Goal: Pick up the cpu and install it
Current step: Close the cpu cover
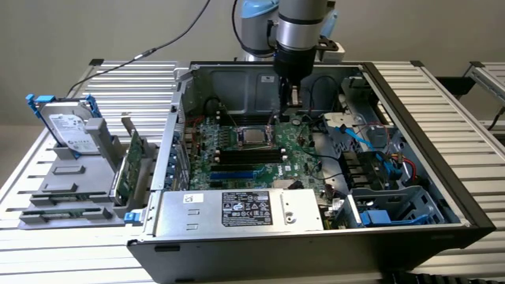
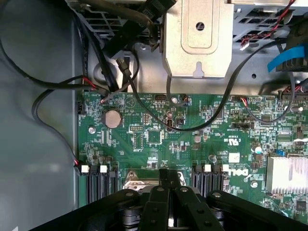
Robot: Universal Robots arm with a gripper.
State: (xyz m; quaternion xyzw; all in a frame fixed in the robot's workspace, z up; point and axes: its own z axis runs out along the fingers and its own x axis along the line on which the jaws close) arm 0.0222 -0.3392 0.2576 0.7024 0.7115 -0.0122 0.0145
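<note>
The cpu [image 1: 252,137], a small silver-grey square, lies flat in the socket frame at the middle of the green motherboard [image 1: 261,157] inside the open computer case [image 1: 442,177]. My gripper [image 1: 290,106] hangs upright by the socket's right edge as the exterior view shows it, a little above the board. Its black fingers [image 2: 169,179] are pressed together with nothing between them, and they are shut. In the wrist view a silver edge of the socket [image 2: 137,181] shows just beside the fingertips, between the two banks of memory slots.
A hard drive [image 1: 70,127] in a blue bracket stands in a grey holder at the exterior view's left, next to a green circuit card [image 1: 130,165]. The power supply [image 1: 252,210] lies along the case front. Black cables [image 2: 120,77] and a heatsink [image 2: 288,173] crowd the board.
</note>
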